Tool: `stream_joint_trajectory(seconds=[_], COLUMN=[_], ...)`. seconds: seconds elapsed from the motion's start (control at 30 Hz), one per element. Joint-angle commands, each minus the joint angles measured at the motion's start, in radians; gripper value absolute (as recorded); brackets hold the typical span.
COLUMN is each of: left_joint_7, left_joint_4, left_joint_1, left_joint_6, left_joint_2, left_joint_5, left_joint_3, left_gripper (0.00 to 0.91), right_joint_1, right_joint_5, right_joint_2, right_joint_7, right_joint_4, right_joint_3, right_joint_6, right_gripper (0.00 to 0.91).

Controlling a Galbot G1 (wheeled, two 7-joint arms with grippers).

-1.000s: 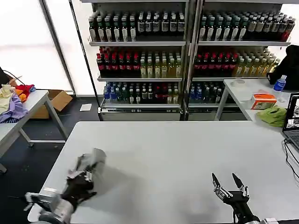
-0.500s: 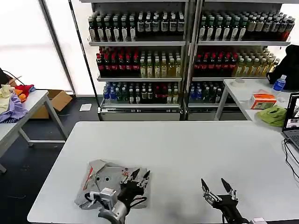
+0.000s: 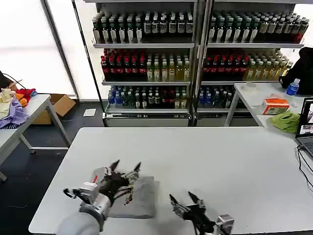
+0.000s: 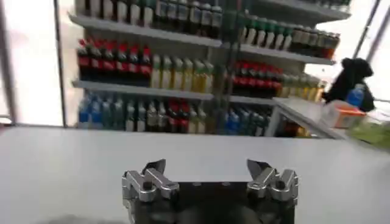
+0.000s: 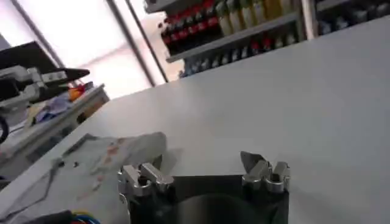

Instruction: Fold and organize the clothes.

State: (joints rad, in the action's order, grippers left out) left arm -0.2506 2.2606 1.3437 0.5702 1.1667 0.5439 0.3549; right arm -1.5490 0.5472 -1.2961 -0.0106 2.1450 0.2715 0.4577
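Grey shirt [image 3: 137,198] lies under left claw [image 3: 125,168].

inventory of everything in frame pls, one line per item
grey shirt: one, light grey with a small multicoloured print, lying flat near the front-left edge of the white table
drink shelves: two units of bottles, behind the table
left side table: one, carrying lilac, red and yellow garments
cardboard box: one, brown, on the floor beside it
right side table: one, with green cloth, orange box, blue bottle
laptop: one, right edge
left gripper: open, above the shirt
right gripper: open, beside the shirt
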Motion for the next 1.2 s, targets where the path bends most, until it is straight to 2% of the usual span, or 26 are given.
stream_joint_trajectory(seconds=[0.03,0.07,0.17,0.3,0.53,0.6,0.63,0.83,1.03,1.2], left_joint_7=[0.088,0.084,0.06,0.055,0.03,0.03,0.031,0.033,0.032,0.036], left_joint_4=[0.023,0.036,0.074,0.105,0.1,0.095,0.092,0.079,0.073,0.08], left_joint_1=[0.049,0.067,0.09,0.098,0.094,0.097,0.096,0.084,0.083,0.094], left_joint_6=[-0.004,-0.001,0.007,0.007,0.007,0.007,0.007,0.007,0.007,0.007], left_joint_2=[-0.047,-0.038,-0.022,-0.014,0.007,0.003,0.001,-0.01,-0.004,-0.005], left_joint_5=[0.007,0.02,0.076,0.094,0.137,0.137,0.137,0.139,0.141,0.144], left_joint_3=[0.423,0.433,0.447,0.455,0.438,0.44,0.441,0.432,0.417,0.425], left_gripper=[0.907,0.907,0.907,0.907,0.907,0.907,0.907,0.907,0.907,0.907], right_joint_1=[0.279,0.29,0.301,0.292,0.257,0.237,0.223,0.164,0.093,0.028], right_joint_5=[0.149,0.155,0.164,0.158,0.157,0.143,0.128,0.046,0.046,0.069], right_joint_2=[-0.02,-0.046,-0.072,-0.067,-0.021,0.005,0.029,0.12,0.17,0.181], right_joint_7=[-0.134,-0.149,-0.165,-0.146,-0.054,-0.029,0.002,0.095,0.117,0.146], right_joint_4=[-0.192,-0.216,-0.247,-0.24,-0.175,-0.148,-0.126,-0.083,-0.07,-0.055], right_joint_3=[-0.348,-0.367,-0.381,-0.367,-0.171,-0.119,-0.087,0.151,0.302,0.357], right_joint_6=[0.12,0.12,0.12,0.12,0.12,0.12,0.12,0.122,0.123,0.122], right_gripper=[0.584,0.0,0.0,0.0,0.0,0.0,0.0,0.0,0.0,0.0])
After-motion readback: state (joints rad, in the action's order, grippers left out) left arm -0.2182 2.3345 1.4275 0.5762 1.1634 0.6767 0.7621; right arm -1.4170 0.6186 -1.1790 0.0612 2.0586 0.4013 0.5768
